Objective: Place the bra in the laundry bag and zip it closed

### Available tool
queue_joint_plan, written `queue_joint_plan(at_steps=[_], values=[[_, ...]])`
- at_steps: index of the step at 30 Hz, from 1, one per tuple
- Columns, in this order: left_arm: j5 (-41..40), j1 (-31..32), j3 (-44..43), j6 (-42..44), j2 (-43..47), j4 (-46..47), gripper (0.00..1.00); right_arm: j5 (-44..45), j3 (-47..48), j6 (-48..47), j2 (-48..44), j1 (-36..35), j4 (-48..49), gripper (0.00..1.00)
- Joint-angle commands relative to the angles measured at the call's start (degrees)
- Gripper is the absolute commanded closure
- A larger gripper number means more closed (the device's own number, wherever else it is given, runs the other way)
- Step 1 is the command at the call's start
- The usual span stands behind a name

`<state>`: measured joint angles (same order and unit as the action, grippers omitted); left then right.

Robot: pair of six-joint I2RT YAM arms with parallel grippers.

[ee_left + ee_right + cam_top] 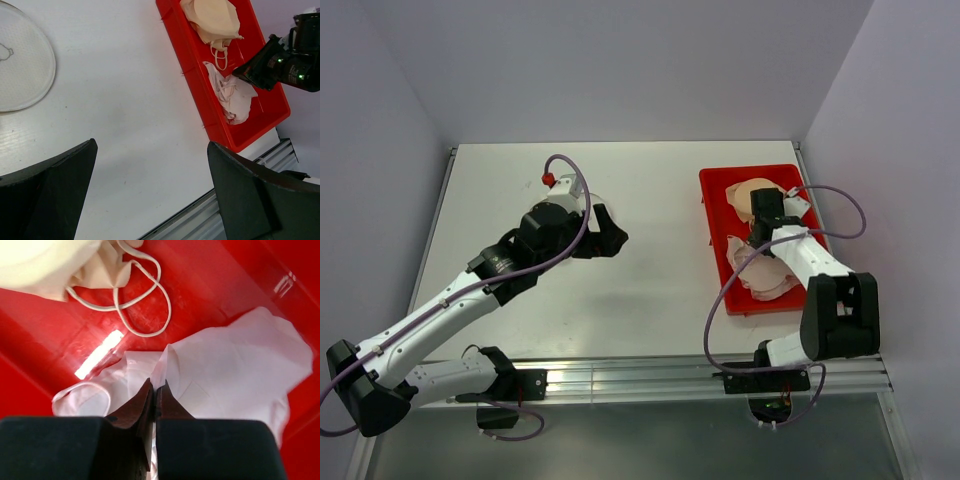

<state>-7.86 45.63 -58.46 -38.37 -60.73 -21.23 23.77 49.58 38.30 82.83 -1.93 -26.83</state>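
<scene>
The right gripper [154,387] is pinching a fold of the bra [235,365], jaws closed on the cloth, at the 6 o'clock end of the red tray [215,270]. A straight upward lift looks best, steering clear of the tan bra [40,265] at 12 o'clock. The left gripper [150,150] is hanging wide open, with the laundry bag [25,60] at its 10 o'clock.

You have a white table [660,210] filling the middle of the top view, boxed in by three plain, pale lilac walls: the back wall [620,60] across the top, the left wall [370,150] and the right wall [910,120] at the sides. A metal rail [640,375] runs along the table's lower edge, with a grey surface [650,440] below it. The light is soft and even.
</scene>
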Motion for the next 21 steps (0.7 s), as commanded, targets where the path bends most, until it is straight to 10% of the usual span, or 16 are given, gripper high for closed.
queue_joint_plan(at_steps=[1, 12, 21], values=[[-0.6, 0.1, -0.5, 0.8, 0.0, 1.7, 0.01, 2.2, 1.7, -0.4, -6.0, 0.5, -1.5, 1.00], [-1.0, 0.1, -2.1, 0.1, -1.5, 1.2, 0.01, -3.5, 16.8, -3.6, -23.7, -0.6, -12.3, 1.00], [-5.2, -0.1, -5.3, -1.4, -2.1, -2.6, 0.01, 1.8, 37.2, -4.1, -19.3, -18.7, -20.5, 1.00]])
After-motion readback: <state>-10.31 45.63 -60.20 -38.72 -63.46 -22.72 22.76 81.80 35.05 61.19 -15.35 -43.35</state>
